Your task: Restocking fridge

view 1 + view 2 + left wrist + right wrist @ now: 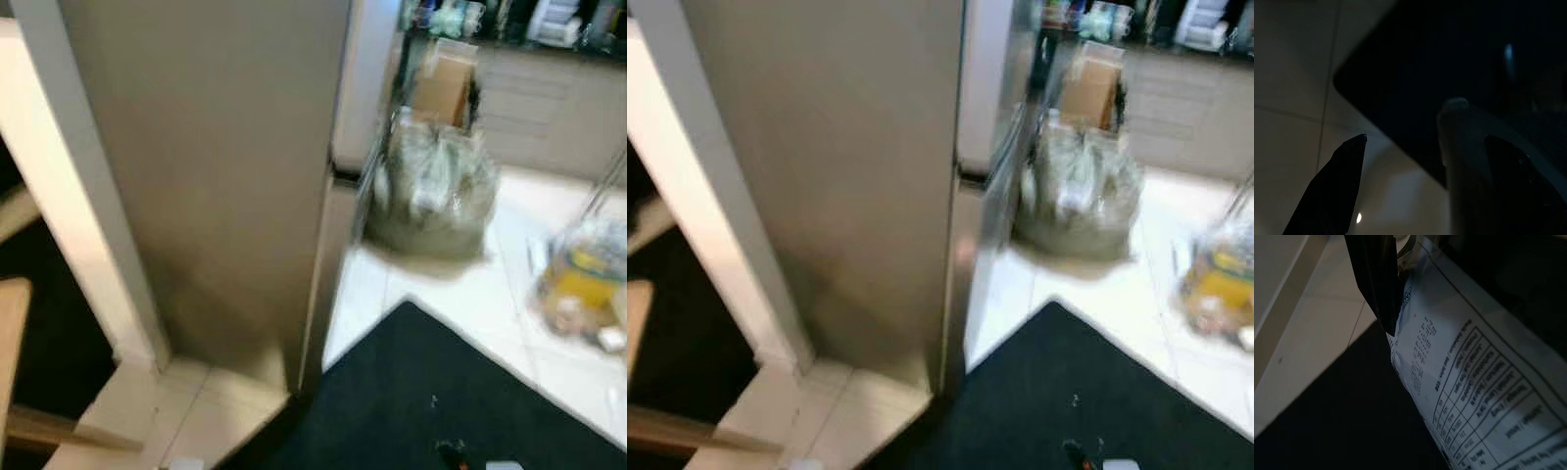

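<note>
The left gripper hangs low with its two black fingers spread well apart, nothing between them (the view is very dark). The right gripper is clamped on a printed plastic bag, one black finger pressed flat against its labelled side.

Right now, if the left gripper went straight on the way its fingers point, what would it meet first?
Probably the floor: the left gripper points down at the dark mat's corner, where it meets pale tiles. Depth unclear.
</note>
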Tool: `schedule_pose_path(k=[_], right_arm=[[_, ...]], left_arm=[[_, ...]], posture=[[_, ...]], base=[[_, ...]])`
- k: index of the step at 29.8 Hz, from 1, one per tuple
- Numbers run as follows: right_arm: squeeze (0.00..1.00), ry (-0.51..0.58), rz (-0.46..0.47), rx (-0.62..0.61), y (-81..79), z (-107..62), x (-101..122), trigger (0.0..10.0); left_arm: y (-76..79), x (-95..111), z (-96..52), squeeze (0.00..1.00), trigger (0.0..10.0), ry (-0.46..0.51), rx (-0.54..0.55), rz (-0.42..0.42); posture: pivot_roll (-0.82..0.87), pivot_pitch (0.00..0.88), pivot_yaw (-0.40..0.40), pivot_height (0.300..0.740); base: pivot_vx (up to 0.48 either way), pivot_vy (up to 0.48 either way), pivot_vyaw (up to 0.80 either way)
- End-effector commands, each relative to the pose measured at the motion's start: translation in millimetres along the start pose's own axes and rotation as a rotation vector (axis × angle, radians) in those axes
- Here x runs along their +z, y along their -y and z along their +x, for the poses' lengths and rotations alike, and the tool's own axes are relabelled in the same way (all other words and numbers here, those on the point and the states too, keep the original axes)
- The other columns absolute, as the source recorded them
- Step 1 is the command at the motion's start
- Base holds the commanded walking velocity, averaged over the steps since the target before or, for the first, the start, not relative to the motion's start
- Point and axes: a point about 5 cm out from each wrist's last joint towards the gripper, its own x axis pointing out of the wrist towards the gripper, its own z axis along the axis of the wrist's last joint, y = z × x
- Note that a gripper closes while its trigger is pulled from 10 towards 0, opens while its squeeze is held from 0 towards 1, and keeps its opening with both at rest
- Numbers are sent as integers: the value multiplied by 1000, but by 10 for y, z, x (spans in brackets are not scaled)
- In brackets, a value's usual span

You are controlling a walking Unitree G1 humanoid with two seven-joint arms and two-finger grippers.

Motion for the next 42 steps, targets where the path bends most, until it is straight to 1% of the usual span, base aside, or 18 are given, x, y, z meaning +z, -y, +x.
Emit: schedule_pose_path(k=[1,4,8,11,19,42], right_arm=[[0,21,2,-3,8,-1,36,10000],[0,21,1,1,-24,3,39,10000],[0,22,-2,13,-104,11,57,10000],[0,23,-2,14,-117,12,61,10000],[0,26,-4,19,-149,15,81,10000],[0,33,-10,18,-136,14,125,10000]], left_arm=[[19,-109,-10,0,10000,-35,-7,9],[24,-111,-10,0,10000,-35,-8,8],[37,-100,-9,0,10000,-18,-13,-17],[50,-101,-8,0,10000,-24,-28,1],[67,-109,-7,0,10000,-26,-40,-10],[110,-92,-1,0,10000,-20,-55,-15]], posture=[[-86,0,-65,740],[-87,0,-65,740],[-87,0,-67,740],[-87,0,-68,740],[-88,0,-68,740],[-90,0,-71,740]], base=[[360,0,0],[363,0,0],[0,0,0],[0,0,0],[0,-462,0],[0,-463,0]])
